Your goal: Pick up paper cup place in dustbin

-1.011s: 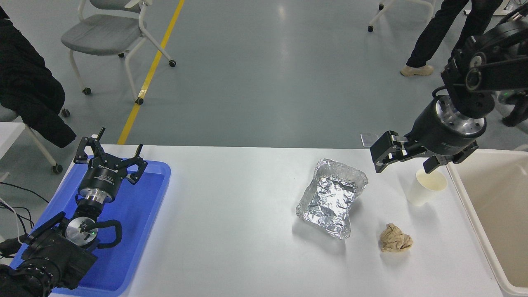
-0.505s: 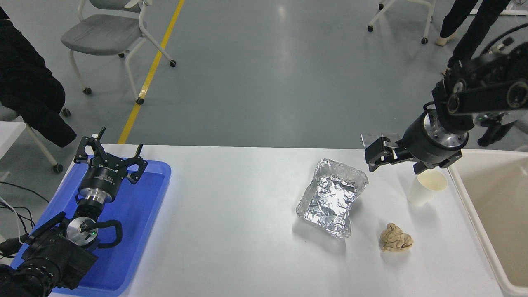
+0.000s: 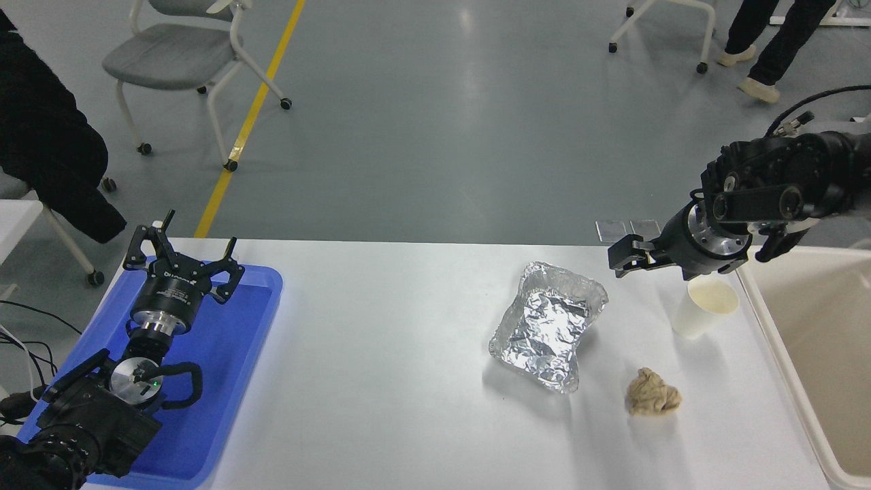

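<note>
The white paper cup [image 3: 704, 309] stands upright on the white table [image 3: 381, 381] near its far right, cream inside showing. The cream-white dustbin [image 3: 833, 333] stands just right of the cup, cut off by the picture's edge. My right gripper [image 3: 653, 267] comes in from the right edge, its fingers spread wide open and empty. It hangs just behind and to the left of the cup's rim, one finger [image 3: 622, 257] out to the left. My left gripper [image 3: 180, 262] is parked, open, over the blue tray [image 3: 231, 354] at the lower left.
A crinkled silver foil tray [image 3: 548, 327] lies left of the cup. A crumpled tan paper ball [image 3: 652, 393] lies in front of the cup. Beyond the table are a grey chair [image 3: 177, 54] and a person's legs [image 3: 762, 41].
My right arm has come down lower near the cup, fingers still open. The cup has not moved. The person at the top right walked on.
</note>
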